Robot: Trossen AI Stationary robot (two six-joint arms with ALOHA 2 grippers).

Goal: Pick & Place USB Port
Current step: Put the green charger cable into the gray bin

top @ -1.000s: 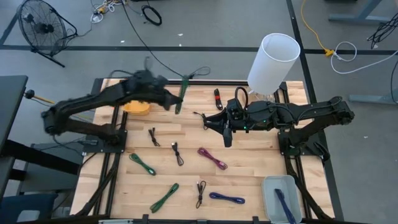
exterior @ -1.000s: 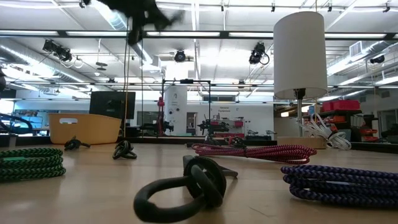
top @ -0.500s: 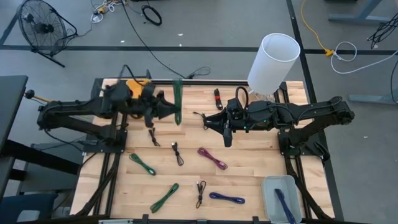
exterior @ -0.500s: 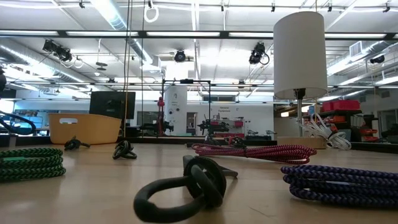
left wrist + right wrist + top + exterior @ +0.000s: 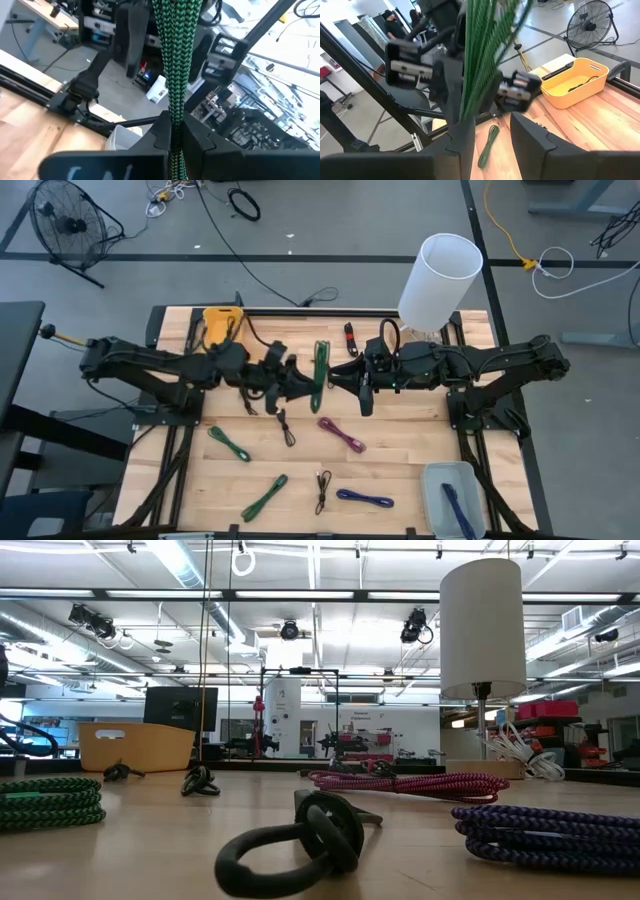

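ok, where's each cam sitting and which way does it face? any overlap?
High: overhead, straight down on table, both arms.
Low: tabletop level, across cables into the room; no arm shows.
Left wrist: past the left gripper, shut on green cable.
Right wrist: past the open right gripper, toward yellow bin.
Shared: both wrist views show the green cable.

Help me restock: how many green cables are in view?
3: one green cable held by the left gripper mid-table, one lying front-left, one near the front edge. Others may be hidden.
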